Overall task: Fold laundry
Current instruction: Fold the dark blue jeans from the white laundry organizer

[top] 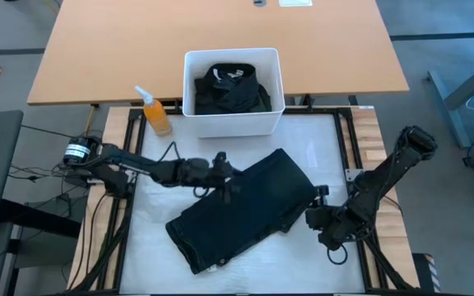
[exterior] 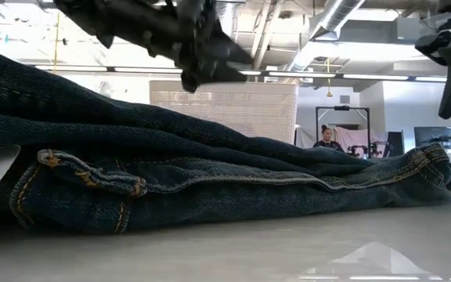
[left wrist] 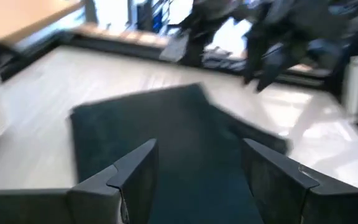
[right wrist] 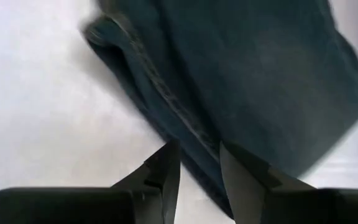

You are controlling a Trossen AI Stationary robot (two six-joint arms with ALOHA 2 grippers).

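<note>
A folded pair of dark blue jeans [top: 245, 210] lies flat on the white table mat, slanting from near left to far right. In the low view a belt loop [exterior: 84, 178] on the jeans faces the camera. My left gripper [top: 227, 181] hovers open over the jeans' far left edge, and its fingers stand apart above the cloth [left wrist: 197, 149]. My right gripper [top: 313, 207] hangs beside the jeans' right edge, tipped down. Its fingers stand apart [right wrist: 197, 155] with nothing between them, clear of the denim hem [right wrist: 166, 99]. More dark laundry [top: 233, 86] lies in the white bin.
The white bin [top: 189, 82] stands at the table's far edge, and an orange bottle [top: 156, 113] stands left of it. Bare white mat [top: 319, 148] lies far right of the jeans and along the near edge. In the low view a person sits far back in the room [exterior: 327, 139].
</note>
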